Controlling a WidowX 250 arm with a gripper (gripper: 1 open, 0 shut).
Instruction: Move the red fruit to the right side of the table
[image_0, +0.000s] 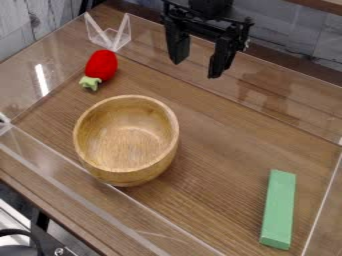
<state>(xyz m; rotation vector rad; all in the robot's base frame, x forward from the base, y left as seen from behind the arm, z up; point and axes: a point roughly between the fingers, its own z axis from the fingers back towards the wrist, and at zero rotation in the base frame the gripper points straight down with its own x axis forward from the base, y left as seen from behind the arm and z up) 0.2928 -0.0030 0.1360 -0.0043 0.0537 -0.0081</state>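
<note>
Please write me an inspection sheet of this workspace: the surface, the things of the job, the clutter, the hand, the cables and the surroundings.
Surface: brown wood-grain table, edged by low clear acrylic walls.
Job's things: red fruit with a light green cap lies at the far left of the picture, near the back corner, apart from the hand.
Clutter: round wooden bowl, upright and empty, at centre left; flat green block lies near the front right corner.
Hand: the hand hangs above the back of the table, pointing down, fingers open, holding nothing.
Cables: dark cables at the bottom left corner, outside the wall.
Surroundings: light wall behind the table; details too blurred to tell.
</note>
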